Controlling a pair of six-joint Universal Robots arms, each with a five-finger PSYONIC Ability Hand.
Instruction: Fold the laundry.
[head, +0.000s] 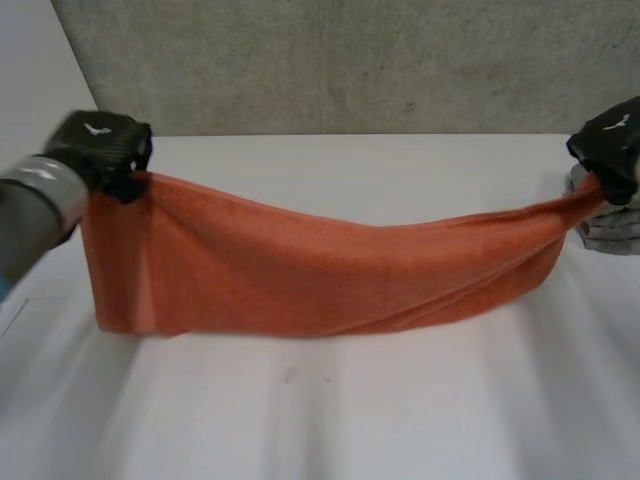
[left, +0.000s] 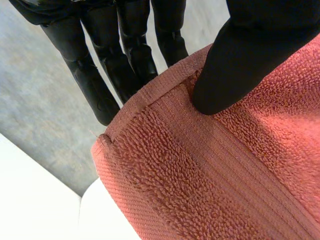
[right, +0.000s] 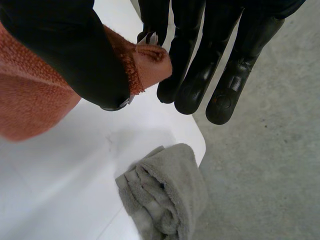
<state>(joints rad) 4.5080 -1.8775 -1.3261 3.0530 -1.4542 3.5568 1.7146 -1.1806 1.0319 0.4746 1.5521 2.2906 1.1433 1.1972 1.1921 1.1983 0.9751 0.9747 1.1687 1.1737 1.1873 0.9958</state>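
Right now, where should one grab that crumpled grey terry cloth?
I'd pinch a raised fold of the crumpled grey terry cloth from above: it lies bunched at the edge of the white table, where a sideways scoop might push it off.

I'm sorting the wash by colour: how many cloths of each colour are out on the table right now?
orange towel: 1
grey cloth: 1
Total: 2

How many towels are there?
2. An orange terry towel hangs stretched between the left hand and the right hand, each pinching an end. A crumpled grey fluffy towel lies at the white table's corner below the right hand.
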